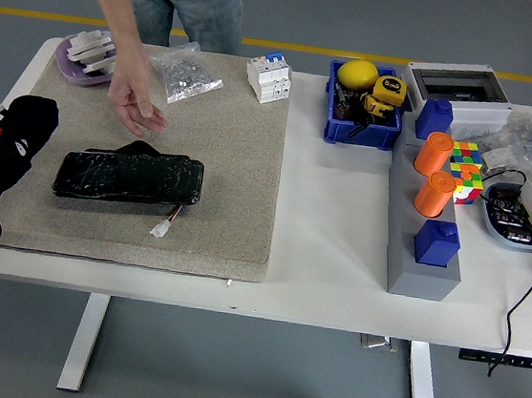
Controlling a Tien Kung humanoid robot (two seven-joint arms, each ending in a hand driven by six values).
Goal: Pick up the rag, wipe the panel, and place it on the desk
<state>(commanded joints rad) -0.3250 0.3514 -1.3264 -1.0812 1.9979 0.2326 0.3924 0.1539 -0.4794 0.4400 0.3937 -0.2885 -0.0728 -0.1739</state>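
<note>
The black glossy panel (129,177) lies flat on the beige mat (232,157), with a small white connector on red wires (160,229) at its front edge. At the table's left edge my left hand (8,146) is wrapped in the black rag (26,126) and is shut on it, clear of the panel's left end. A person's hand (139,108) hovers open just behind the panel, not touching it. My right arm is out of sight.
On the mat's far side are a purple dish of white parts (88,52), a clear bag of small parts (186,73) and a white breaker (268,76). To the right stand a blue bin (363,103), a grey block with orange cylinders (427,208) and a colour cube (465,169).
</note>
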